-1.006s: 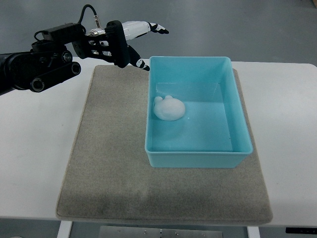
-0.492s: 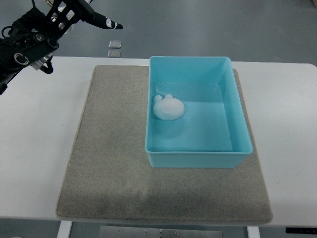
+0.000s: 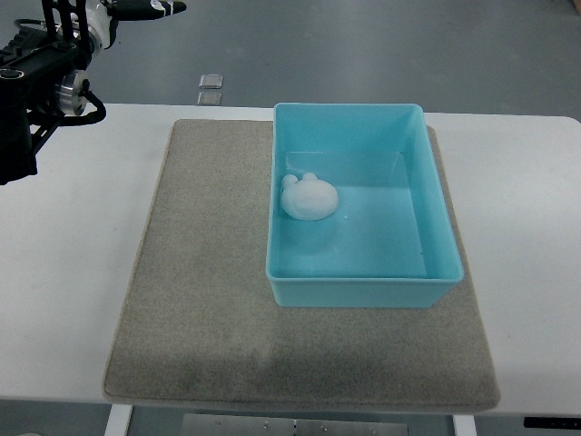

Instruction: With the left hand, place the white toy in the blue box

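Note:
The white toy (image 3: 310, 197) lies inside the blue box (image 3: 436, 227), against its left wall. The box stands on the right part of a grey mat (image 3: 200, 272). My left hand (image 3: 136, 9) is raised at the top left corner, far from the box, with its fingers stretched out and holding nothing. Its dark arm (image 3: 36, 82) comes in from the left edge. The right arm does not show.
The mat lies on a white table (image 3: 64, 272). Two small square plates (image 3: 211, 89) lie on the floor beyond the table's far edge.
My left hand has pulled back from the box's far left corner, up and to the left, to the picture's top left corner. The toy and box have not moved.

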